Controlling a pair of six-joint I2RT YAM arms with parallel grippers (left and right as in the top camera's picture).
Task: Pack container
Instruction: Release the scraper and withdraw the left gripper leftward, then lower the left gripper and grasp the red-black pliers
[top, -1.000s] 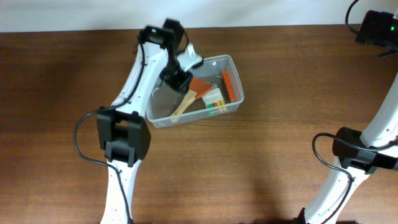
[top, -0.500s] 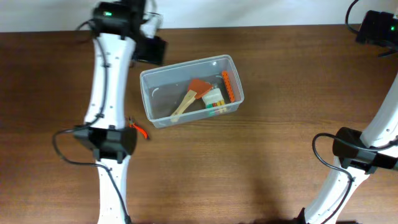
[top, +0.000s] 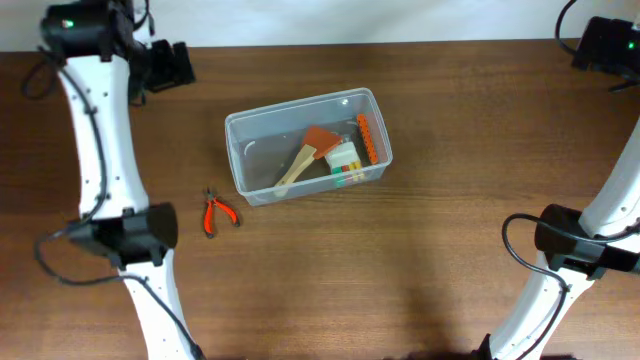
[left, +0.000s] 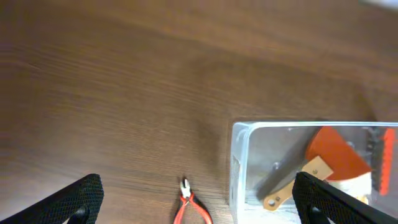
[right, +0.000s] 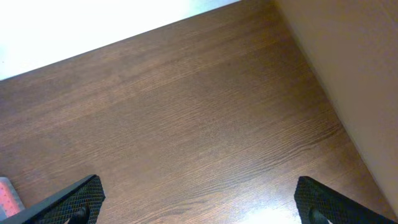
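Cropping cuts the container (left: 239, 165) at the left wrist view's right and bottom edges. Overhead: orange pliers (top: 217, 212) on table (top: 420, 270), just left-front of it; container mid-table, long axis left-right, right end skewed back. Spread wide: left claw (left: 202, 204), right claw (right: 199, 205).

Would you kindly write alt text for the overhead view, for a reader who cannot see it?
A clear container holding an orange spatula and other small items sits on a wooden table, red-handled pliers lying just outside it. The left gripper hovers well away.
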